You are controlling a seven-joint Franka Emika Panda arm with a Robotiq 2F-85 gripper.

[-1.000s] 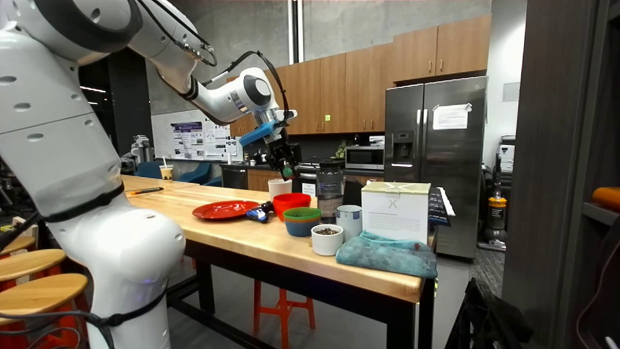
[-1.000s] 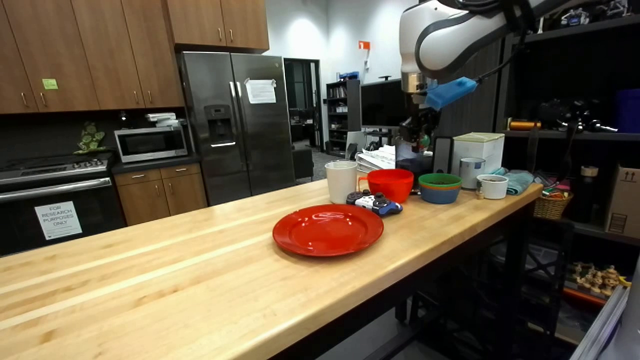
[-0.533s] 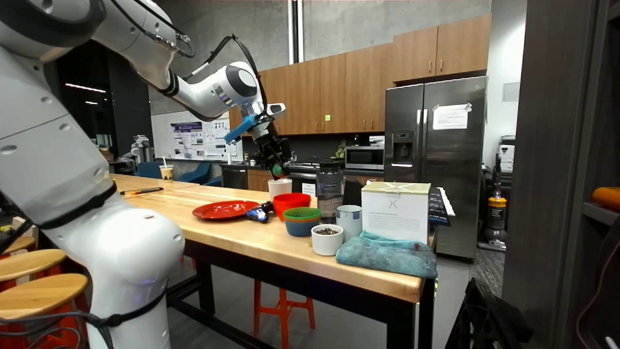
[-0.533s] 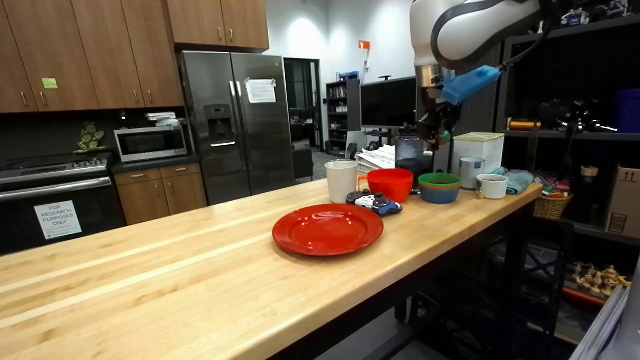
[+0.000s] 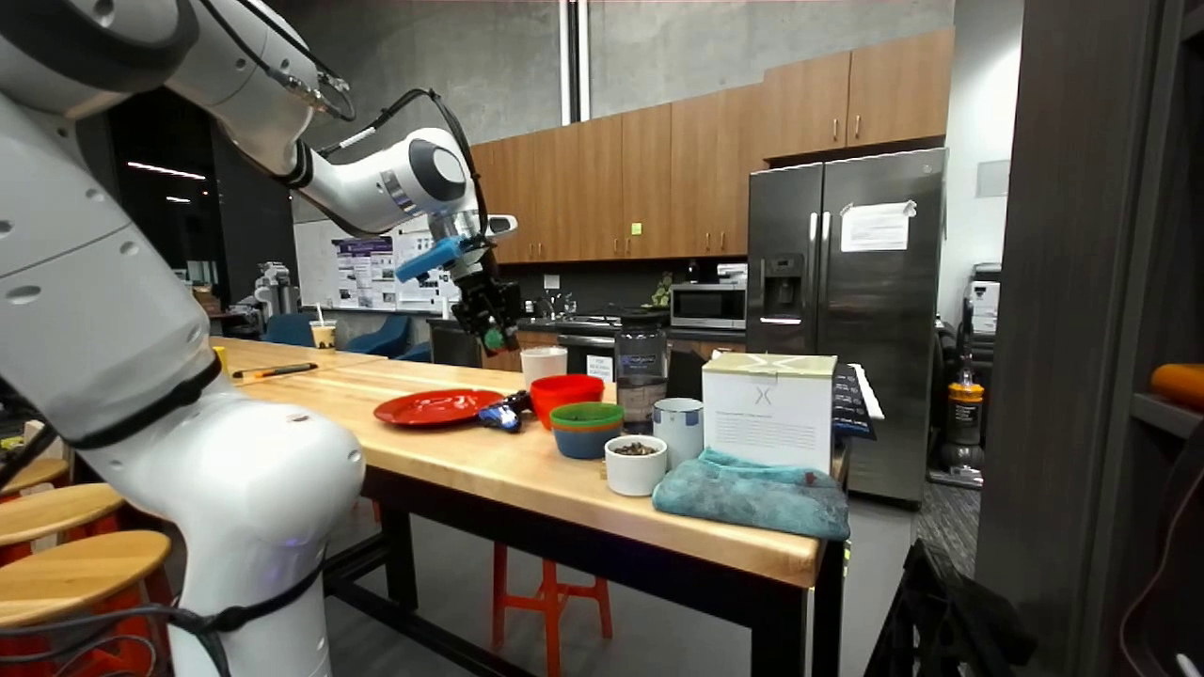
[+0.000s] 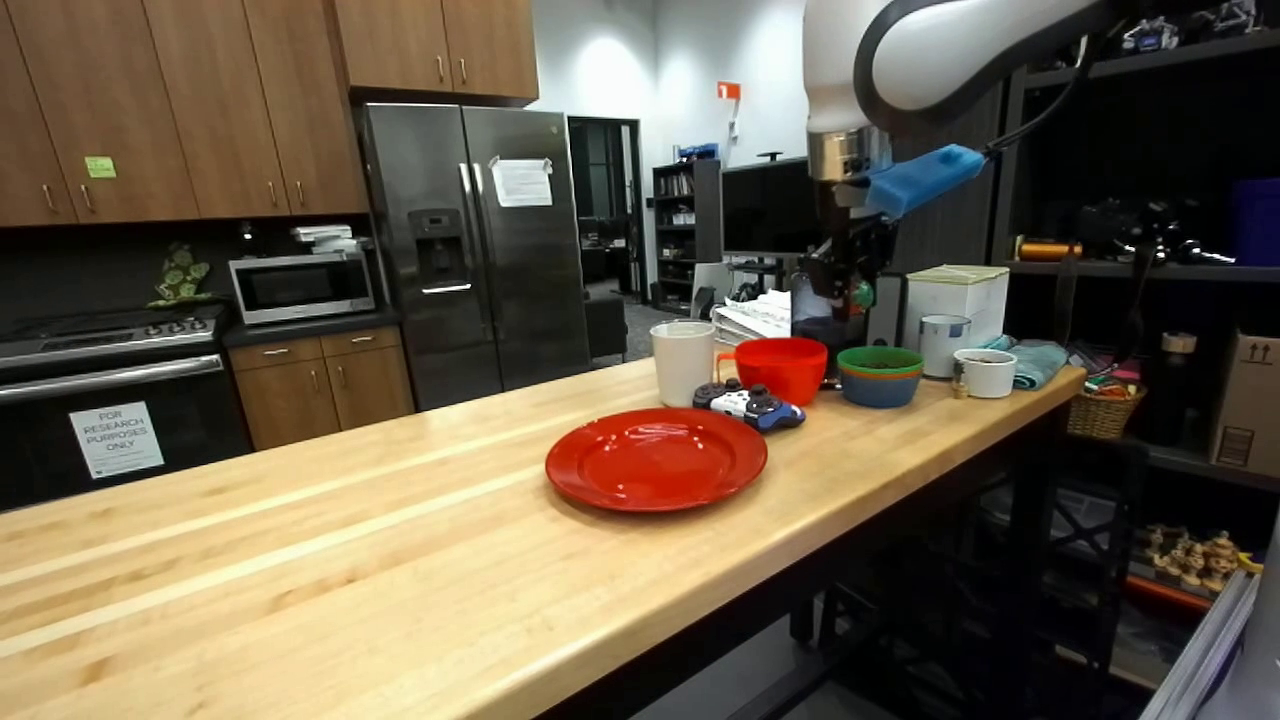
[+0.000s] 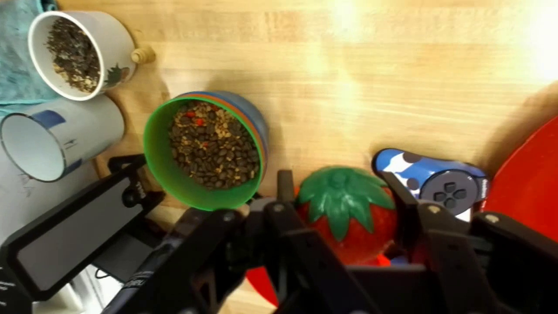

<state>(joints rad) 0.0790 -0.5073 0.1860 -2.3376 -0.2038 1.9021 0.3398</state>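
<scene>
"What are the jaws doing?"
"The gripper (image 7: 338, 187) pinches a red, green-capped fruit (image 7: 355, 229) in the air."
"The risk?"
"Its rounded sides could slip from a loose grip, dropping it on the controller (image 7: 431, 183), just right in the wrist view, or the filled green bowl (image 7: 156, 150) at left, spilling that onto the table (image 6: 300, 540)."

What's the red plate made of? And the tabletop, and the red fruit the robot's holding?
The red plate looks glossy, maybe enamel or plastic: see the bright reflections. The tabletop seems smooth, slightly shiny wood, with grain stripes. The red fruit may be plastic: its green leaves look thick, shiny and moulded.
</scene>
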